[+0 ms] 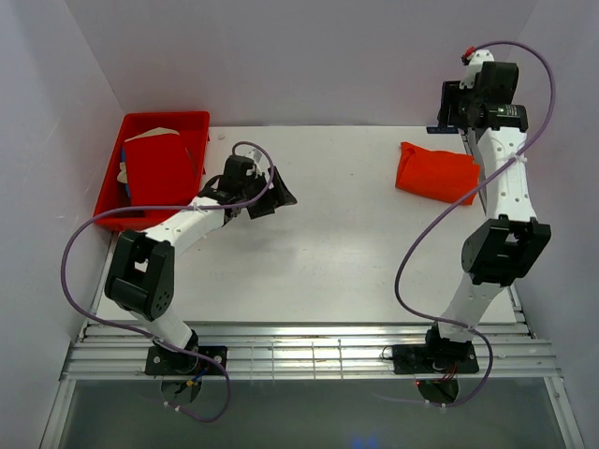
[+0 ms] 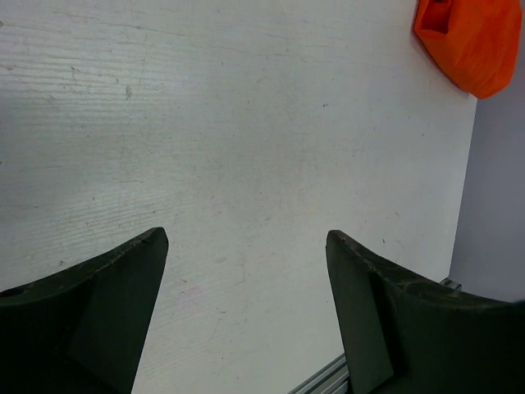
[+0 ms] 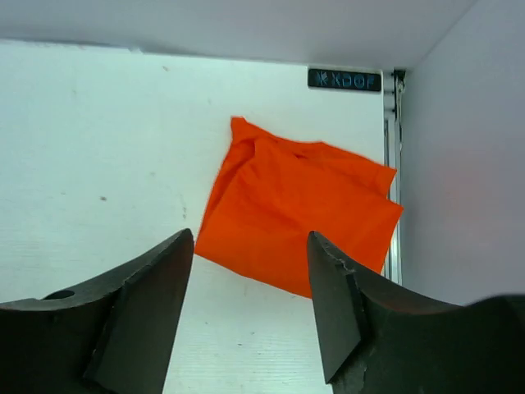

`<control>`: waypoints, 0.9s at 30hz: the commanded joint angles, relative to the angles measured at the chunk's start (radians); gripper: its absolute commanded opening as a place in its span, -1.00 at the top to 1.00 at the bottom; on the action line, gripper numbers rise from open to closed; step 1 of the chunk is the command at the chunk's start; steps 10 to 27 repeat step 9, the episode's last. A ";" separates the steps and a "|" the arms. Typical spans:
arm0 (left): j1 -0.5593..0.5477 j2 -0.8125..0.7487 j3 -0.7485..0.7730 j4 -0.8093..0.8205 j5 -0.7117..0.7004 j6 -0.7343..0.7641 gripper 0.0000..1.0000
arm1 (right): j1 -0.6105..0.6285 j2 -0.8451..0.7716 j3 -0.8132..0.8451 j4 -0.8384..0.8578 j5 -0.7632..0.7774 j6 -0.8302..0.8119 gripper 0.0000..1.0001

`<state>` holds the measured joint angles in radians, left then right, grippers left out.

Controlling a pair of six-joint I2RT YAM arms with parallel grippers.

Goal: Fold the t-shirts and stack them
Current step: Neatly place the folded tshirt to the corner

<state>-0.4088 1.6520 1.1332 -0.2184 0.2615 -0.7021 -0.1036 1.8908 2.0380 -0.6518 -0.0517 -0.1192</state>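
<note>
The orange t-shirt [image 1: 435, 173] lies folded in a compact bundle at the table's back right; it also shows in the right wrist view [image 3: 299, 213] and in the top right corner of the left wrist view [image 2: 472, 41]. The deeper red t-shirt [image 1: 159, 170] lies folded inside the red tray at the back left. My left gripper [image 1: 271, 198] [image 2: 246, 234] is open and empty, low over bare table just right of the tray. My right gripper [image 1: 449, 110] [image 3: 250, 234] is open and empty, held high above the orange shirt near the back right corner.
The rigid red plastic tray [image 1: 112, 178] stands at the back left corner, with a pale item [image 1: 161, 134] under the red shirt. Enclosure walls close in the left, back and right. A metal rail [image 1: 309, 355] runs along the near edge, and another [image 3: 392, 164] along the right edge.
</note>
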 commanded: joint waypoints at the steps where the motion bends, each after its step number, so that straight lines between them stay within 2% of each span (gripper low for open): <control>1: 0.005 -0.095 0.002 -0.002 -0.016 0.019 -0.77 | 0.018 -0.077 -0.027 0.001 0.029 0.012 -0.29; 5: 0.011 -0.135 -0.023 -0.004 -0.025 0.023 -0.78 | 0.061 -0.168 -0.128 0.021 0.026 0.015 -0.32; 8: 0.022 -0.161 -0.026 -0.024 -0.034 0.036 -0.78 | 0.091 -0.182 -0.176 0.012 -0.005 0.033 -0.12; 27: 0.027 -0.175 -0.018 -0.053 -0.042 0.044 -0.78 | 0.100 -0.180 -0.168 -0.006 -0.013 0.039 -0.11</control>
